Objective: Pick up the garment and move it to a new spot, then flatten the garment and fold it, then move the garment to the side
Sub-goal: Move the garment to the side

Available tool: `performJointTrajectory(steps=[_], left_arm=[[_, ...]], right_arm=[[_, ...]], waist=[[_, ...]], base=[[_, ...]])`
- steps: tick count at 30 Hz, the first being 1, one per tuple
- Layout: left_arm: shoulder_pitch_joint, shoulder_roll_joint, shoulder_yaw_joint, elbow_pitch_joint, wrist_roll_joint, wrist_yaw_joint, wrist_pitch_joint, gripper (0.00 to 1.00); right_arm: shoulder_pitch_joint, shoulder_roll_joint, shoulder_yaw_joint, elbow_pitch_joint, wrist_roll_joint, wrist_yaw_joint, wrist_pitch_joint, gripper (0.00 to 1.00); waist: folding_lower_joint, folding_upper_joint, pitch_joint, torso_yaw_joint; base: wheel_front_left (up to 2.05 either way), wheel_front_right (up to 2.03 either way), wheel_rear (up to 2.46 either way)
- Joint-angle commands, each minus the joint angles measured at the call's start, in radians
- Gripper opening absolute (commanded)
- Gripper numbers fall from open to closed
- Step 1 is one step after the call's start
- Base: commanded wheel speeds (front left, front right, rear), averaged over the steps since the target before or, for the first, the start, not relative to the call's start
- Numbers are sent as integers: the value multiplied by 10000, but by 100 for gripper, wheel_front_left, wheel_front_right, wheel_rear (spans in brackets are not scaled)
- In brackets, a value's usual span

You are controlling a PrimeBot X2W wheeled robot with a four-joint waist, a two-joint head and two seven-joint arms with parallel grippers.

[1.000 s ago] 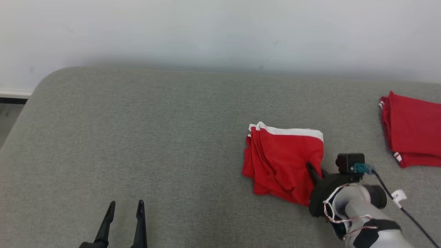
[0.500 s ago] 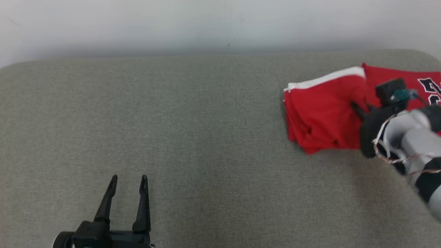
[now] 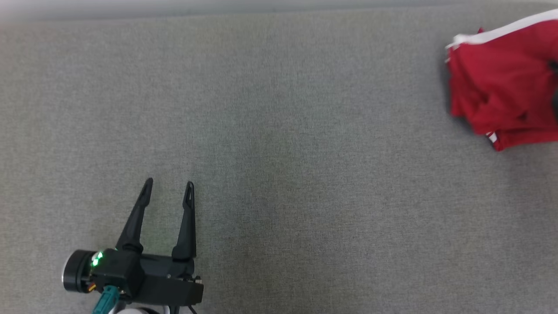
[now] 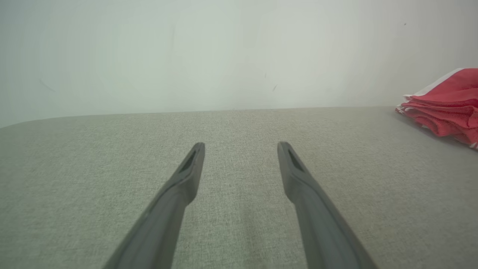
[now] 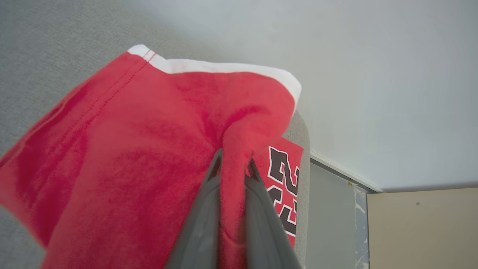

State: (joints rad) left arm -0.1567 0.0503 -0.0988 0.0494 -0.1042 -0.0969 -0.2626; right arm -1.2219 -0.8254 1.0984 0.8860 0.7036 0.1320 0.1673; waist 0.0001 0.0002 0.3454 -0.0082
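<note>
Head view, left claw (image 3: 169,183): low at the left, over the grey cushion (image 3: 279,131); the two dark fingers stood apart with nothing between them.
Head view, garment (image 3: 497,83): red with a white band along its top edge, bunched in folds at the upper right and cut off by the frame edge; well apart from the left claw. Whether it rested on the cushion or hung just above it could not be told.
Left wrist view, left claw (image 4: 242,145): fingers spread wide, bare cushion (image 4: 74,168) showing in the gap.
Left wrist view, garment (image 4: 448,104): stacked red folds at the far right, against the pale wall (image 4: 224,56).
Right wrist view, right claw (image 5: 233,158): fingers drawn close together, clamped on a pinched ridge of the garment (image 5: 130,149).
Right wrist view, garment: spread up and to the left of the grip, white band along its far edge.
Right wrist view, second cloth (image 5: 285,179): red with black-and-white lettering, lying just beyond the pinched fold.
Right wrist view, background: pale wall (image 5: 373,74) and a beige panel (image 5: 422,224) at the lower right.
</note>
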Motion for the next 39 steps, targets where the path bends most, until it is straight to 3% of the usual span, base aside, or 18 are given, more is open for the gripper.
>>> performJointTrajectory(steps=[1, 11, 23, 24, 25, 26, 27, 31, 39], left_arm=[[-148, -2, 9, -72, 68, -18, -22, 100], [-474, -2, 43, -673, 309, -50, -22, 100], [-568, -2, 214, -813, 344, -71, -22, 100], [-587, -2, 228, -799, 332, -65, -22, 100], [-599, -4, 246, -784, 326, -66, -22, 100], [-602, -4, 257, -762, 322, -69, -22, 100], [-596, -4, 274, -736, 315, -74, -22, 100], [-498, -4, 351, -642, 263, -84, -22, 100], [38, -4, 578, -414, 39, -14, -22, 100]], right_arm=[[-204, -76, 78, -25, 49, -27, -17, 0], [-1496, -1262, 1402, -184, 377, -27, 105, 0], [-1620, -1305, 1769, 292, 244, -27, -351, 0], [-1625, -1307, 1777, 339, 246, -27, -357, 10], [-1631, -1312, 1785, 416, 240, -27, -338, 36], [-1610, -1312, 1794, 461, 194, -27, -323, 50], [-1622, -1316, 1793, 587, 234, -27, -316, 100], [-1895, -1270, 1768, 814, 24, -27, -923, 100], [-1538, -628, 1076, 1360, 408, -27, -3495, 100]], waist=[[-1, -2, 311, 4], [-1, -2, 1000, 17], [-1, -2, 1209, -21], [-1, -2, 1211, -19], [-1, -2, 1202, -19], [-1, -2, 1185, -17], [-1, -2, 1145, -12], [-1, -2, 890, 12], [-1, -2, -98, 59]], base=[[0, 0, 0], [0, 0, 0], [0, 0, 0], [0, 0, 0], [0, 0, 0], [0, 0, 0], [0, 0, 0], [0, 0, 0], [0, 0, 0]])
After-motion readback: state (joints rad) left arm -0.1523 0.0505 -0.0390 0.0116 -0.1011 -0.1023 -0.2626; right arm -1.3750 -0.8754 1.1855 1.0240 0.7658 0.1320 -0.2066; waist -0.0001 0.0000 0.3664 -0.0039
